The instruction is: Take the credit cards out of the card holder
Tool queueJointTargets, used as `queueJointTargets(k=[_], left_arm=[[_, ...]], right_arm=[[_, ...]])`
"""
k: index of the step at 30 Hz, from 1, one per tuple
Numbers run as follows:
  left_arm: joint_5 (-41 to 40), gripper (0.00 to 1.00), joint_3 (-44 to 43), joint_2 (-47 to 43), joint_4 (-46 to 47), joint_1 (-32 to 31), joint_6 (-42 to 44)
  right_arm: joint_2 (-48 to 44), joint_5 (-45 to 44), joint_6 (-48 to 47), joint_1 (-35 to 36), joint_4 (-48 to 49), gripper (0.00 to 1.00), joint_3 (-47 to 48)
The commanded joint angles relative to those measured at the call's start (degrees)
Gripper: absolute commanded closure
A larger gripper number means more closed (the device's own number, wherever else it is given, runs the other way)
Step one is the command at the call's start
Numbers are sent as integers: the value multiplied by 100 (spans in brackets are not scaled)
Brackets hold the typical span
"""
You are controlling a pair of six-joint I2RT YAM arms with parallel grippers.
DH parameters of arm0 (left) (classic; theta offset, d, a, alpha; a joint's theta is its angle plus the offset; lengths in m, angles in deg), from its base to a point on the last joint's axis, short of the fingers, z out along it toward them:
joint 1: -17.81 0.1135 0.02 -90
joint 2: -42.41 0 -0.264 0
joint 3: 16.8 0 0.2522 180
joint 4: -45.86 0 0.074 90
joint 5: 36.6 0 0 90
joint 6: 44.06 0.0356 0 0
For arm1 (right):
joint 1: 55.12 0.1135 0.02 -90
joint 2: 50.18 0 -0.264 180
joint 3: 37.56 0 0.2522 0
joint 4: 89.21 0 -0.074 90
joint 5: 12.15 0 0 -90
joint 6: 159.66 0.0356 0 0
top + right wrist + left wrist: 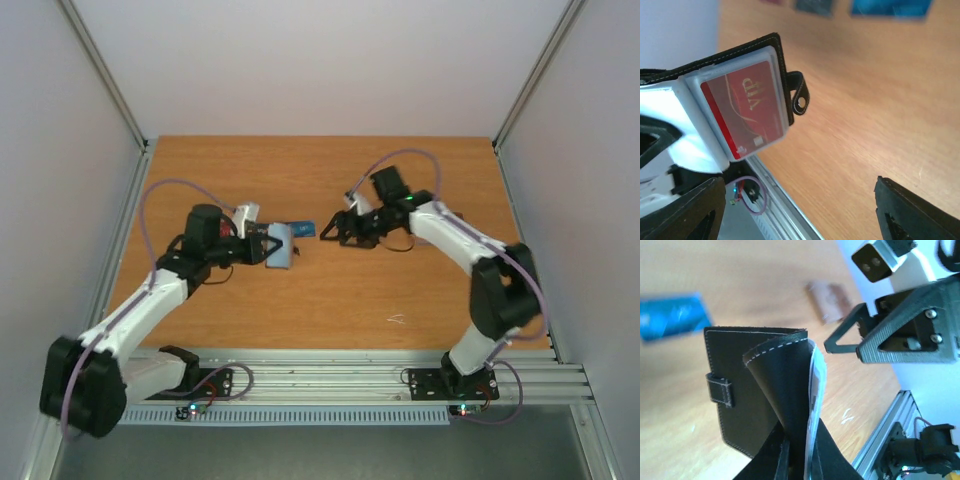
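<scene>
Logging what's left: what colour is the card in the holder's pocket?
The card is red with VIP lettering; clearest in right wrist view.

Everything is evenly and brightly lit; shadows are faint. The blue card [671,317] is blurred in wrist views.

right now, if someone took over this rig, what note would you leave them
Left tool: shut on the card holder, which gapes partly open.
Right tool: open and empty, facing the holder.
Done: a blue card lies out on the table; a dark card shows blurred beside it in the right wrist view.
Left: the red card sits in the holder's clear pocket and has to come out. Whether more cards are inside cannot be told.
</scene>
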Motion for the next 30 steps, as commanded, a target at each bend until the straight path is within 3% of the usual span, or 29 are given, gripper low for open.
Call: queueJointTargets(k=[1,5,9,12,17,19,24,30], left_arm=[[426,100,-862,-1164,-1086,-11,1753],[1163,100,-1385,-1855,-1117,-20,2735],[1758,100,-1856,-2068,-979,-20,3089],[1827,100,-1989,-2151,-498,-20,2803],[1781,100,-2049,-2124,403,-20,1748],[1727,100,-2071,-2119,482,-16,1477],[1627,100,-2069,-2166,488,30,1243],[1773,100,-2095,-2209,480,50,1312]], right_arm=[[-1170,677,-795,-332,-129,15,202],[-1765,1240,-1092,-361,81,7,454],[-2014,1884,-539,-289,1499,3,563],[-1991,2329,-384,-65,2115,2,787],[-1896,2934,-380,151,2228,2,1095],[-1903,3154,-425,158,2113,5,1150],[-1911,3040,-2081,-20,-262,5,1839],[-1852,3323,-2224,-252,-762,4,2162]])
